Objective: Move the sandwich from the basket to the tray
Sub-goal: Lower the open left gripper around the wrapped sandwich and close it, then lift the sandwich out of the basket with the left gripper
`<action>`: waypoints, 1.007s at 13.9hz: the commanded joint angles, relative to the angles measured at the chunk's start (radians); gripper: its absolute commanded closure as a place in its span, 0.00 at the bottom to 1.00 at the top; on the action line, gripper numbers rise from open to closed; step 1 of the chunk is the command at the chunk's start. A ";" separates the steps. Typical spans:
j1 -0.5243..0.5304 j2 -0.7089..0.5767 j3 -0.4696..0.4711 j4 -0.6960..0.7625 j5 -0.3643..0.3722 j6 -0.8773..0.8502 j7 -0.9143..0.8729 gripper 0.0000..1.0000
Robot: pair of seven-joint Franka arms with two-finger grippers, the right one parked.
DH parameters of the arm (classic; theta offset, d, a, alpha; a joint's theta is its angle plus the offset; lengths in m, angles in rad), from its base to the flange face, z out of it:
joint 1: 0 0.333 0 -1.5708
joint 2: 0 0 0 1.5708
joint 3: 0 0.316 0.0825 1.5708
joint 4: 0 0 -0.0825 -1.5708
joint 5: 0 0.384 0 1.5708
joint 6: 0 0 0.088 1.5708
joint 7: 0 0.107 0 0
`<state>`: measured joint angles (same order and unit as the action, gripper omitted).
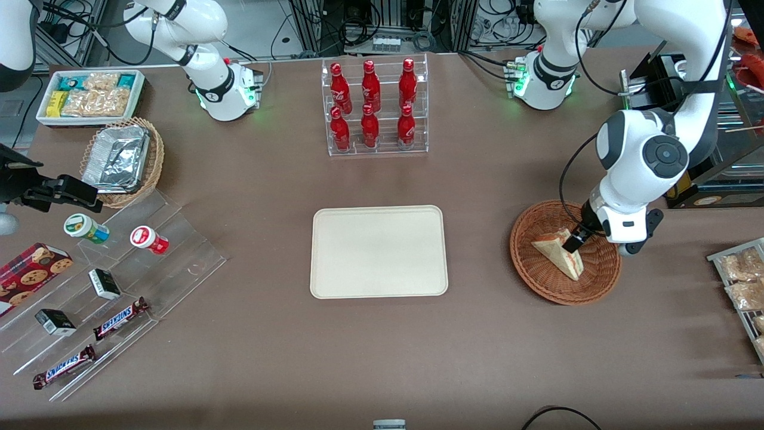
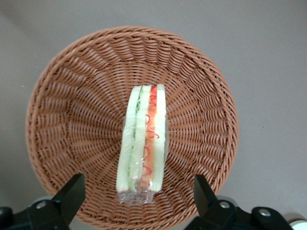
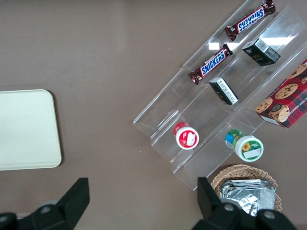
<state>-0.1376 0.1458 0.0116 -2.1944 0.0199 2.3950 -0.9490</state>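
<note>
The gripper [image 2: 136, 191] hangs above the basket [image 1: 540, 278], fingers [image 2: 72, 194] spread wide, holding nothing. The sandwich [image 1: 560, 252] lies in the basket, beside the tray [image 1: 378, 251].

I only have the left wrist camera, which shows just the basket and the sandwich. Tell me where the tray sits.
Observer: The tray lies beside the basket, toward the parked arm's end of the table, with bare table between them.
Operator: Report anything on it.
Observer: Nothing lies on it. A rack of red bottles stands farther from the front camera than the tray.
Operator: Give me the claw's height.
Observer: The claw is over the basket, open, well above the sandwich.
</note>
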 commanded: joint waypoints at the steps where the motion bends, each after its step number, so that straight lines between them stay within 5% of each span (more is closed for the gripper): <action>1: -0.022 0.029 0.001 -0.004 0.003 0.036 -0.033 0.00; 12: -0.020 0.139 0.002 -0.004 0.005 0.165 -0.039 0.01; 13: -0.020 0.141 0.002 -0.004 0.005 0.170 -0.039 0.10; 14: -0.019 0.140 0.002 -0.004 0.003 0.171 -0.045 0.33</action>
<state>-0.1546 0.2882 0.0117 -2.1958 0.0199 2.5486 -0.9699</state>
